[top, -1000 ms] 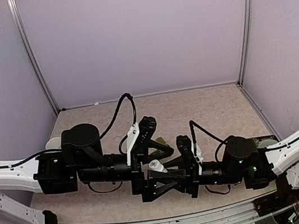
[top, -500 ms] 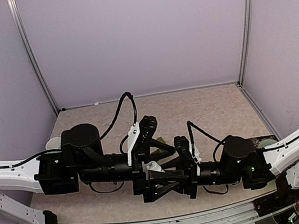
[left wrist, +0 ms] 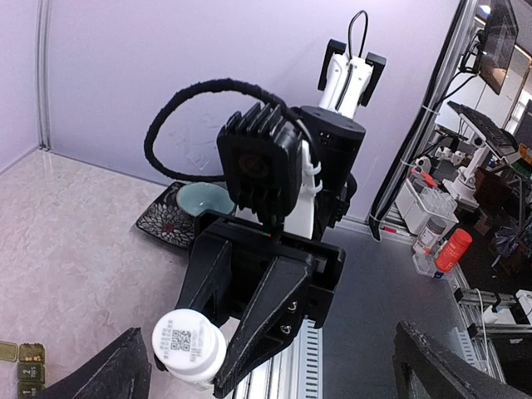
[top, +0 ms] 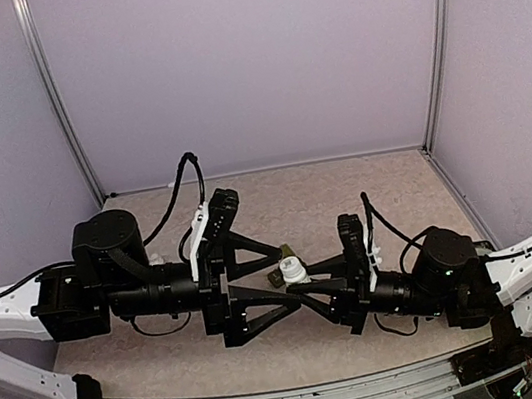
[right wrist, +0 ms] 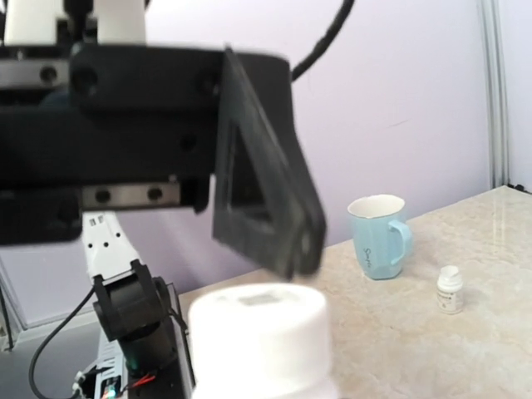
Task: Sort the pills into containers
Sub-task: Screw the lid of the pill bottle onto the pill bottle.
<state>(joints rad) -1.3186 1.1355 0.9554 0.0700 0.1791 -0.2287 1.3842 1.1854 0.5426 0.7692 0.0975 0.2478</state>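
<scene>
My right gripper (top: 301,277) is shut on a white pill bottle (top: 292,270) and holds it above the table's middle. The left wrist view shows the bottle's cap (left wrist: 187,345) between the right gripper's black fingers (left wrist: 270,303). My left gripper (top: 294,274) is open wide, with its fingers either side of the bottle's cap and apart from it. The cap fills the bottom of the right wrist view (right wrist: 262,337), with a blurred left finger (right wrist: 266,208) behind it. The dark green pill-box (left wrist: 25,370) lies on the table below; it also shows in the top view (top: 277,280).
A light blue mug (right wrist: 378,237) and a small white bottle (right wrist: 450,289) stand on the table on the left arm's side. A pale green bowl (left wrist: 204,198) sits on a patterned mat behind the right arm. Walls enclose three sides.
Both arms have drawn apart: the left arm moved back left and its fingers stand wide apart, the right arm shifted right. The bottle's white cap now shows between them.
</scene>
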